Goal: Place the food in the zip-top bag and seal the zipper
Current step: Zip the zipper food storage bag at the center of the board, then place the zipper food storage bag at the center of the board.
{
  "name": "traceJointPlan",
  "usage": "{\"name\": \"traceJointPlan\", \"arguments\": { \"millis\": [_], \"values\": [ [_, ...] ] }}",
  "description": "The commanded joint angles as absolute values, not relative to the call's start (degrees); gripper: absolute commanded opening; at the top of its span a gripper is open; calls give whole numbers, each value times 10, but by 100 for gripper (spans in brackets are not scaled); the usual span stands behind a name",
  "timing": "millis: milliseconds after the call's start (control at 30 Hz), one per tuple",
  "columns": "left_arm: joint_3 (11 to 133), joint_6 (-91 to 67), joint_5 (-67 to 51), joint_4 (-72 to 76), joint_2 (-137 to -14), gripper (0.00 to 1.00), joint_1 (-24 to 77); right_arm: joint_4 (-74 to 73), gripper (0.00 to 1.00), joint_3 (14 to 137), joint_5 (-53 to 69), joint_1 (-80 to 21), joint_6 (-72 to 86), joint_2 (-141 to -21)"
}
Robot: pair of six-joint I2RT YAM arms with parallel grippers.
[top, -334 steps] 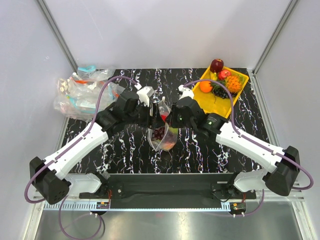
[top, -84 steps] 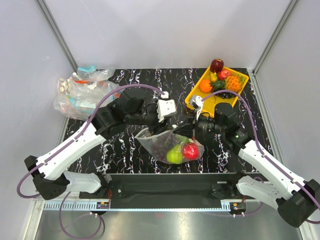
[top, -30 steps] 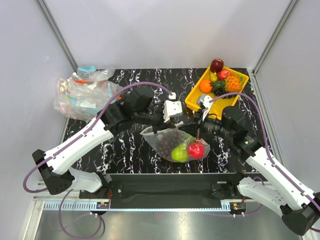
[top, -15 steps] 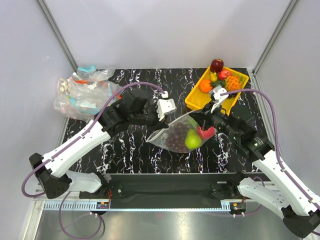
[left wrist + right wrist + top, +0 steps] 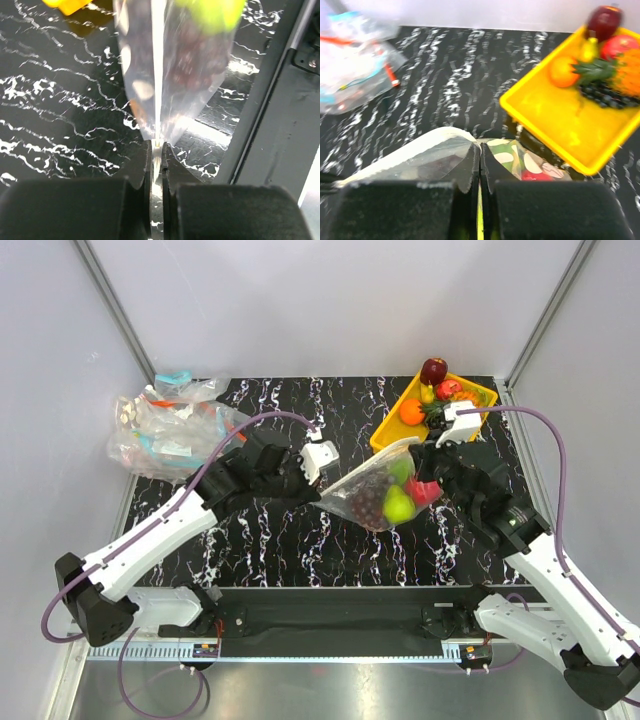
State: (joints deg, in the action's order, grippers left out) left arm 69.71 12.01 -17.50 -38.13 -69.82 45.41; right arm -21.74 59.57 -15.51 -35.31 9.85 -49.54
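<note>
zip-top bag hangs clear of the marble table, stretched btwn both grippers. left gripper: jaws pinched tight on the bag's lower-left corner, right at the zipper strip. right gripper: jaws likewise closed on the mouth edge, near the yellow tray. inside: green pear, red fruit, dark grapes. left wrist view is blurred; strip prob. pressed flat, can't confirm.

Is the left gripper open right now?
No, the left gripper is shut on the zip-top bag, its jaws pinched together on the bag's edge.
</note>
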Motion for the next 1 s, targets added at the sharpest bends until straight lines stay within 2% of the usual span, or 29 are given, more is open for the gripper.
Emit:
{"name": "traceJointPlan", "arguments": {
  "millis": [0,200,367,767,900,967],
  "values": [
    [693,107,-143,-418,-693,0,441,-189,0,637,-291,-349,108,-488],
    [701,106,-123,-411,-698,0,432,-210,0,626,-371,-349,145,-493],
    [764,99,-72,-403,-736,0,426,-202,0,577,-381,-349,205,-477],
    [946,56,-24,-333,-928,0,409,-195,0,497,-446,-349,280,-498],
    [1054,53,-7,-336,-1020,0,398,-185,0,486,-490,-341,289,-523],
    [1083,49,-2,-328,-1056,0,395,-166,11,486,-497,-326,281,-534]
  ]
}}
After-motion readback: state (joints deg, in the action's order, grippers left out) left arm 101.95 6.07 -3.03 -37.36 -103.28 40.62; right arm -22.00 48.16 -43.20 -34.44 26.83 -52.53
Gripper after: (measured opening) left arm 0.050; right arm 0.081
